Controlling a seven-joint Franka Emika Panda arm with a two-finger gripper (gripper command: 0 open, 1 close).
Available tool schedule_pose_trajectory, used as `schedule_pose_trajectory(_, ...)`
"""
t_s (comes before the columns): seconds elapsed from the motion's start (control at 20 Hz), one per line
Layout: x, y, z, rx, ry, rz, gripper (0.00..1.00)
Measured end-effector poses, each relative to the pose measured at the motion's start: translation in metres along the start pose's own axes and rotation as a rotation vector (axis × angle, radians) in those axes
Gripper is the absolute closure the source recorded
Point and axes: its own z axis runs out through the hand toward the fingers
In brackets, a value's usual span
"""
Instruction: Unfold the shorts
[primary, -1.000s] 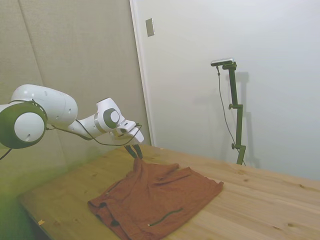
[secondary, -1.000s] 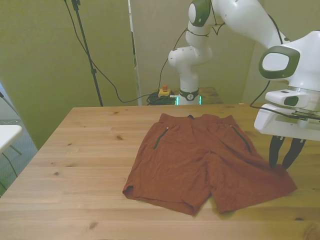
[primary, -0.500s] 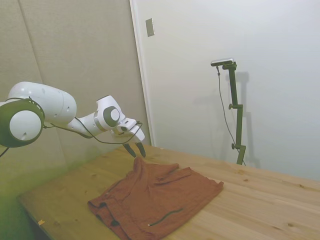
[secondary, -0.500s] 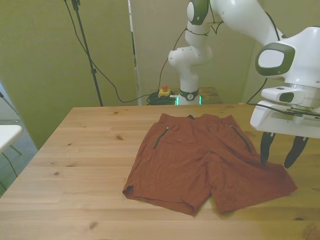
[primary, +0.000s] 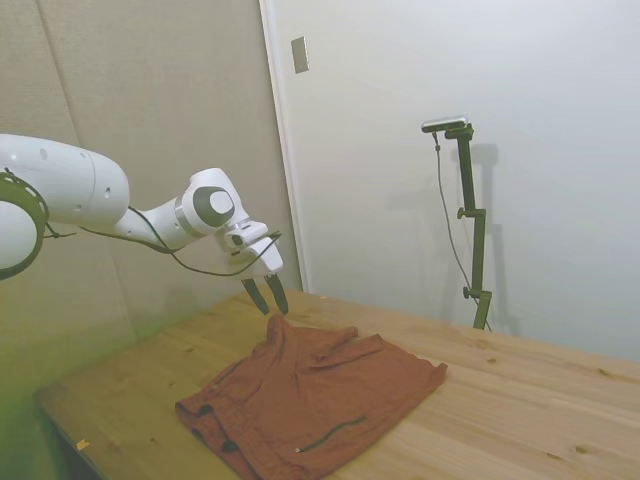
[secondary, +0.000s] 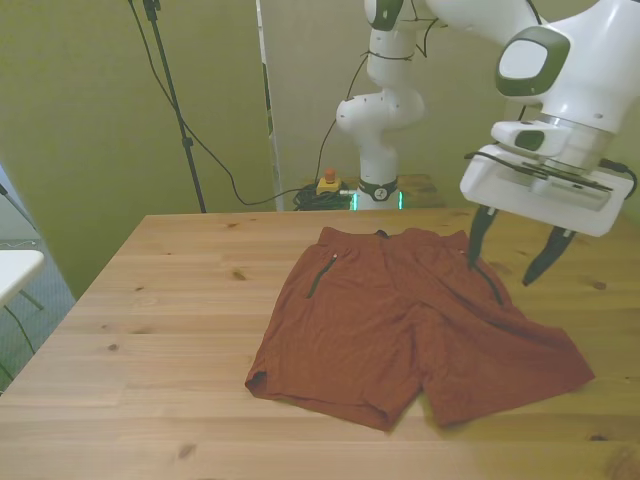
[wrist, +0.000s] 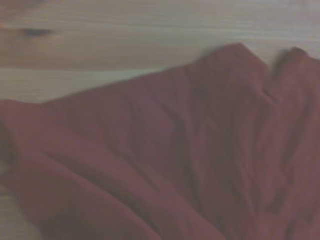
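The end effector (secondary: 511, 252) hangs in the air with its two dark fingers (secondary: 478, 237) spread apart, pinching nothing; directly below it the shorts (secondary: 412, 322) lie spread flat on the table (secondary: 160, 330), waistband on the side toward the arm's base, both legs laid out; the wrist view shows blurred red fabric (wrist: 165, 165) against bare wood.

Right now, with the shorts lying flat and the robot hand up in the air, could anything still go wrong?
Maybe. The open gripper hangs just above the shorts; if it dips while swinging away, a finger might snag the cloth and rumple it. One leg also lies near the table edge on the front view's right, so a tug there could pull it over.
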Motion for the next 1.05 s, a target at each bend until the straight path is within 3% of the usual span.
schedule_pose_trajectory(0.35, -0.019, 0.112, -0.047, -0.002, 0.001, 0.007, 0.00)
schedule_pose_trajectory(0.6, -0.032, 0.198, -0.051, 0.005, 0.003, -0.021, 0.00)
schedule_pose_trajectory(0.75, -0.044, 0.233, -0.053, 0.084, -0.007, -0.094, 0.00)
schedule_pose_trajectory(0.85, -0.050, 0.248, -0.043, 0.166, -0.011, -0.140, 0.00)
schedule_pose_trajectory(1.05, -0.071, 0.260, -0.004, 0.209, -0.049, -0.206, 0.00)
